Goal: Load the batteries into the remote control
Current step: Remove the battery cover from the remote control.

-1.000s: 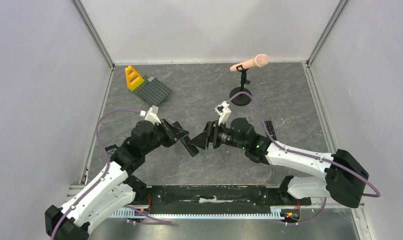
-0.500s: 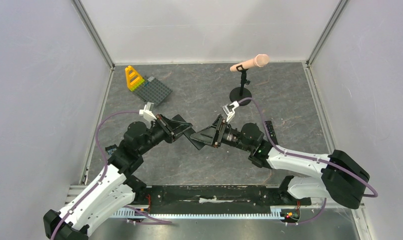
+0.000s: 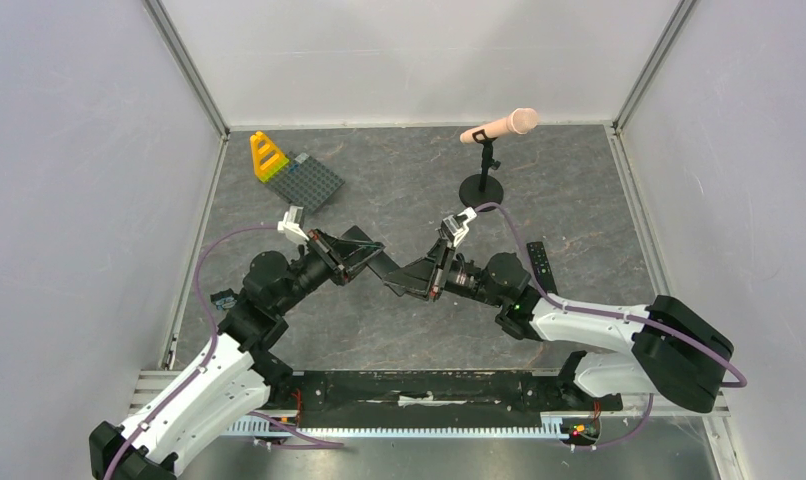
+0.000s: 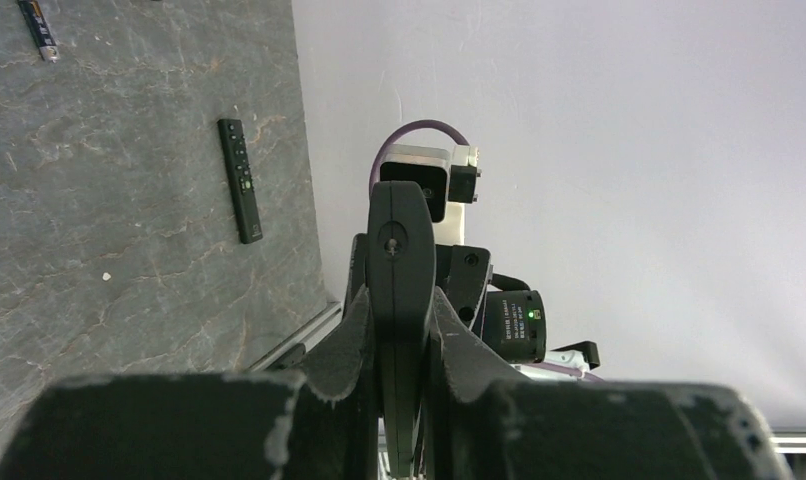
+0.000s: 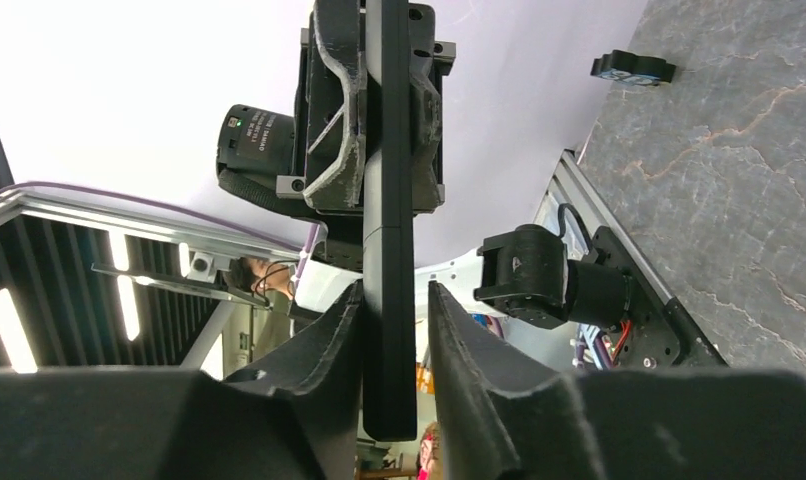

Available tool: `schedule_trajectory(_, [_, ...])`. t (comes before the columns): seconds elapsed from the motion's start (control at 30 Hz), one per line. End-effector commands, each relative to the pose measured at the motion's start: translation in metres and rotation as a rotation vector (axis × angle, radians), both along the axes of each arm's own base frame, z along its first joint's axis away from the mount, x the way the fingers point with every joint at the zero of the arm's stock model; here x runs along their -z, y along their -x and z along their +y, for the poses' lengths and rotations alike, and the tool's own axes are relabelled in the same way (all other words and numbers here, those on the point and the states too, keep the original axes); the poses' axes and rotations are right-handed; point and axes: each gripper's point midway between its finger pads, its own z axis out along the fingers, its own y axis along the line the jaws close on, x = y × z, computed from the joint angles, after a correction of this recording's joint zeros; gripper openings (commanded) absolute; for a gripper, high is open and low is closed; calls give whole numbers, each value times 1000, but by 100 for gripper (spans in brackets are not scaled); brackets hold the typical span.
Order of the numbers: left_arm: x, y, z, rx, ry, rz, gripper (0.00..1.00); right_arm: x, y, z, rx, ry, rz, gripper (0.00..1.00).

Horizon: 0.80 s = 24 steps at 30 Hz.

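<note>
The remote control (image 5: 389, 250), between the fingers (image 5: 479, 380) of the right gripper (image 5: 389, 335), is smooth matt black plastic. Those fingers are black plastic, worn pale and rough along the edges. The desk (image 4: 129, 200) beside the left gripper (image 4: 399, 330) is matt grey with stone-like veining.

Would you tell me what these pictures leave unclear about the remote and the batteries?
- Remote control: cover unseen; edge-on in wrist views, partly covered by left tool and right tool from above.
- Battery: left wrist view, cut by the top edge; label too small.
- Right tool: right wrist view, grip on the remote uncertain.
</note>
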Motion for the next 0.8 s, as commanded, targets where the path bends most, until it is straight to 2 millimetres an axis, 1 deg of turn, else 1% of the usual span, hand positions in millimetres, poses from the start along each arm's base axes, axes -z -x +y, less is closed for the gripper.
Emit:
schedule_trajectory(0.0, [-42, 7, 3, 4, 114, -113, 2, -1, 6, -2, -24, -33, 10, 28])
schedule_trajectory(0.1, [-48, 6, 7, -13, 123, -134, 2, 2, 9, -3, -33, -38, 19, 22])
schedule_trajectory(0.27, [-55, 4, 12, -51, 130, -158, 2, 6, 14, -8, -46, -48, 24, 18])
schedule_trajectory(0.4, [-56, 1, 15, -70, 126, -167, 2, 8, 17, -10, -50, -49, 22, 13])
schedule_trajectory(0.6, [-57, -2, 23, -124, 128, -180, 2, 4, 26, -16, -78, -78, 4, 12])
schedule_trajectory(0.77, [-56, -5, 32, -179, 120, -177, 2, 6, 30, -20, -84, -87, 5, 11])
